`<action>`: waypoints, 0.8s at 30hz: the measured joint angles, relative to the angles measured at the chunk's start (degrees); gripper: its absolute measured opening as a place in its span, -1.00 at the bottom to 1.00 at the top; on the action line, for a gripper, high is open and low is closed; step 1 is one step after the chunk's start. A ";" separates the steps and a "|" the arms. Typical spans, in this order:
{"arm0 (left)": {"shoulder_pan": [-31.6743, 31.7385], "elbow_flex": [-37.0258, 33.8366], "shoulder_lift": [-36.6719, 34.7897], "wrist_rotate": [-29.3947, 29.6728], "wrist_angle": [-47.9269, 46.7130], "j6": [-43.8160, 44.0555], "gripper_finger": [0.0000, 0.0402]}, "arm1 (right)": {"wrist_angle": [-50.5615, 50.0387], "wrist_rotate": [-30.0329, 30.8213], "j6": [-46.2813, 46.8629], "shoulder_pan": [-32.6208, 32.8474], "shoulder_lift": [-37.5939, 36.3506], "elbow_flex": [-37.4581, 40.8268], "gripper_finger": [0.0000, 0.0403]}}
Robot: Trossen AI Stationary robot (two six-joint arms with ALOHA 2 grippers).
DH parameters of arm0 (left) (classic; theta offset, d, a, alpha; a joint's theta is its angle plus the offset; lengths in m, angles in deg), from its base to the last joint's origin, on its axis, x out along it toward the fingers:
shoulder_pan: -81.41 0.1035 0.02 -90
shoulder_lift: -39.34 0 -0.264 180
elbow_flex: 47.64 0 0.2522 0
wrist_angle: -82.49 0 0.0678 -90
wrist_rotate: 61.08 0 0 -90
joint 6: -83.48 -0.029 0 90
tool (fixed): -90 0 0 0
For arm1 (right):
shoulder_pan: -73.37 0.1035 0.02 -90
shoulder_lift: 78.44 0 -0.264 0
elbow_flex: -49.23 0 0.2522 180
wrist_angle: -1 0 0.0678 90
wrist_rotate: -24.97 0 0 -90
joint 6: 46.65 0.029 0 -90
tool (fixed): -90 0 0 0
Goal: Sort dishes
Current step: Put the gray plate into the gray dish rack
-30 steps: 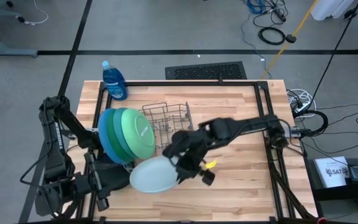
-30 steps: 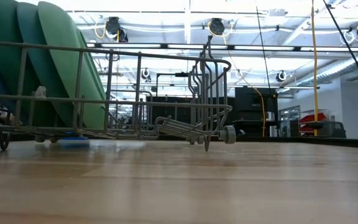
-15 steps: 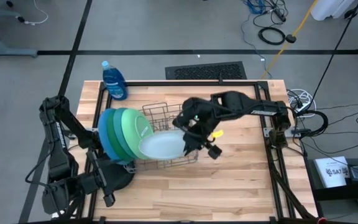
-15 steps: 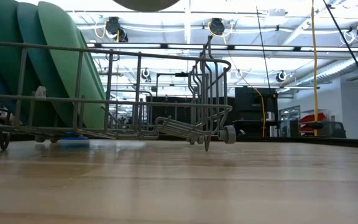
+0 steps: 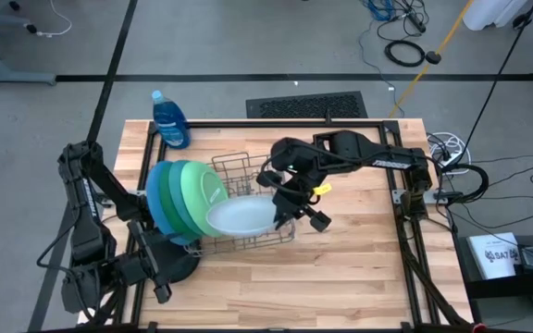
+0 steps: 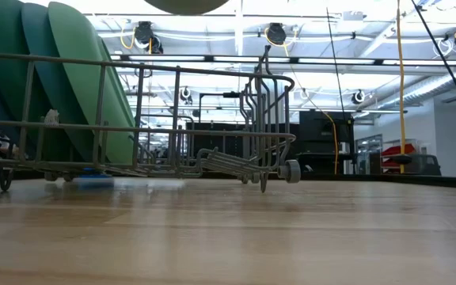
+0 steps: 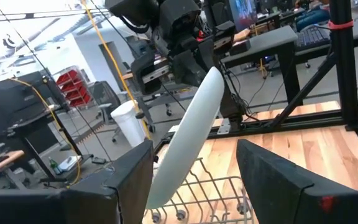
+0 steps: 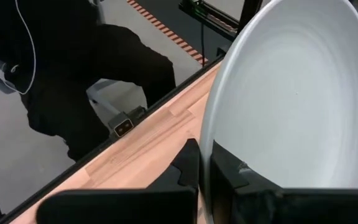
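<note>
**Pale plate held over the rack**

Above the grey wire rack (image 5: 253, 199), at the table's centre, the right gripper (image 5: 278, 205) pinches the rim of the pale blue-white plate (image 5: 240, 217), its fingers pressed tight on either face of the edge. The plate hangs tilted over the rack's 6 o'clock side, just beside the light green plate (image 5: 206, 196). That plate stands on edge in the rack with the dark green plate (image 5: 176, 199) and the large blue plate (image 5: 158, 199) stacked behind it toward 9 o'clock. A blue soap bottle (image 5: 169, 120) stands at the table's 11 o'clock corner. The left gripper (image 5: 160, 287) waits at 7 o'clock with its fingers spread, over the black plate (image 5: 181, 264) lying flat there.
</note>
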 joint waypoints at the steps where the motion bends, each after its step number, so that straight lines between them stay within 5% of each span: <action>1: 0.00 0.00 -0.13 0.00 0.02 -0.66 0.15 | 0.01 -0.01 0.02 0.01 0.00 0.00 -0.99; 7: 0.00 0.00 -1.27 -0.02 0.03 -3.94 0.15 | 0.84 -0.28 0.33 0.02 0.00 0.00 -0.99; 14: 0.00 0.00 -2.28 -0.12 -0.03 -6.88 0.15 | 19.27 -4.33 5.54 3.40 -0.04 0.02 -0.99; 24: 0.59 0.00 -2.32 -0.15 -3.27 -8.53 0.15 | 25.77 -6.11 6.11 5.51 -0.48 0.04 -0.99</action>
